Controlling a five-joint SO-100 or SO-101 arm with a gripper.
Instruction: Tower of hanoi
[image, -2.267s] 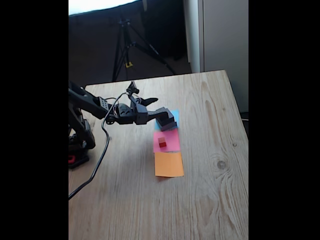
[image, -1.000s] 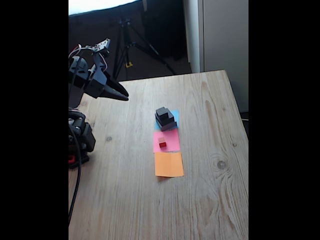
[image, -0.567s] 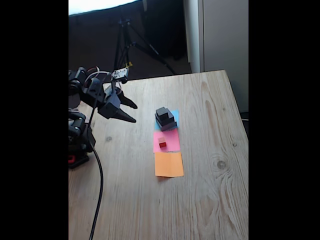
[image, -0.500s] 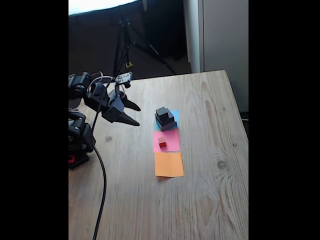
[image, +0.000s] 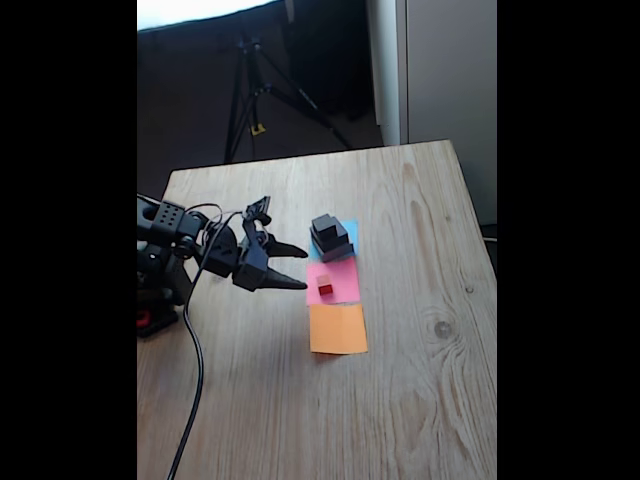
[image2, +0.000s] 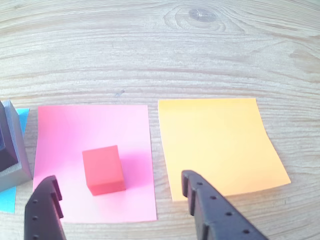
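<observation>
The jaws are standing apart with nothing between them. In the wrist view the gripper (image2: 117, 185) is entering from the bottom edge, one black finger (image2: 45, 210) sitting at the lower left and the other (image2: 210, 210) at lower centre. In the fixed view the gripper (image: 299, 268) is sitting left of centre, its two pointed tips aiming right toward the paper squares, hovering above the wooden table (image: 420, 380).

Between the fingers in the wrist view, slightly above them in the frame, the tiny red cube (image2: 103, 170) is resting on the pink paper square (image2: 65, 135), in its lower middle part; it is not touching either finger. In the fixed view the same red cube (image: 325, 287) is lying on the pink square (image: 343, 275) just right of the gripper tips.

To the right of the pink square in the wrist view, the orange paper square (image2: 215, 140) is lying bare, its near corner passing behind the right finger. In the fixed view the orange square (image: 338, 328) is sitting just below the pink one.

At the left edge of the wrist view, the grey slab (image2: 15, 170) is showing, with a dark block (image2: 4, 145) on top of it, cut off by the frame, over the blue paper square (image2: 22, 117). In the fixed view this stack (image: 330, 236) is standing above the pink square, stepped in dark blocks on the blue paper (image: 351, 232); its separate layers are hard to tell apart there.

The arm (image: 180, 235) is reaching in from the left edge of the fixed view, a black cable (image: 195, 340) trailing down to the bottom of the frame.
</observation>
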